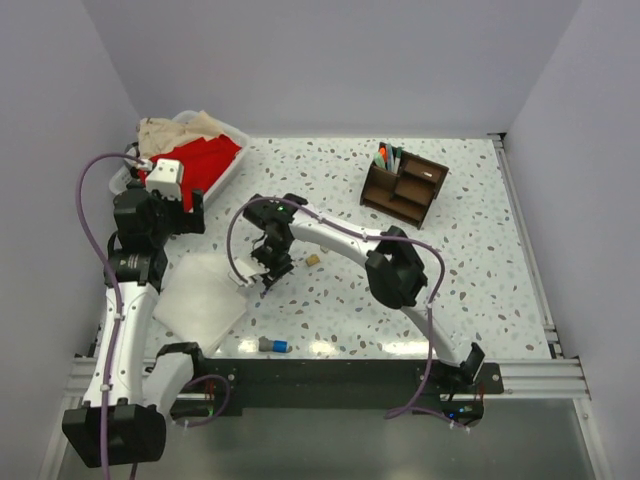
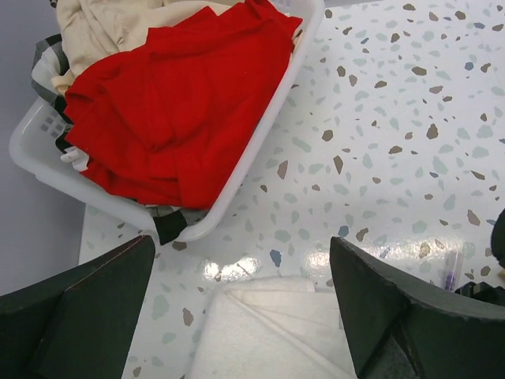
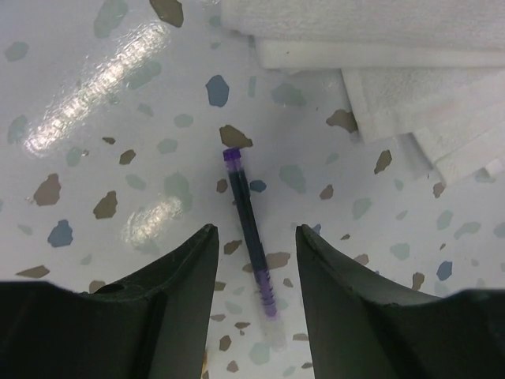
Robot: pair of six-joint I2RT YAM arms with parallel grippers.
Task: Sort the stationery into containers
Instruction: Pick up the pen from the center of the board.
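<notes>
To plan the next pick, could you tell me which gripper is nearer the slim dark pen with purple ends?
Right. The right gripper straddles the slim dark pen; the left gripper hangs apart, beside the white plastic basket.

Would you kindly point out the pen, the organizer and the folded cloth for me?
pen [image 3: 251,233]: right wrist view, middle of its dark barrel.
organizer [image 1: 392,204]: top view, its near outer wall.
cloth [image 1: 203,292]: top view, centre of its top surface.
</notes>
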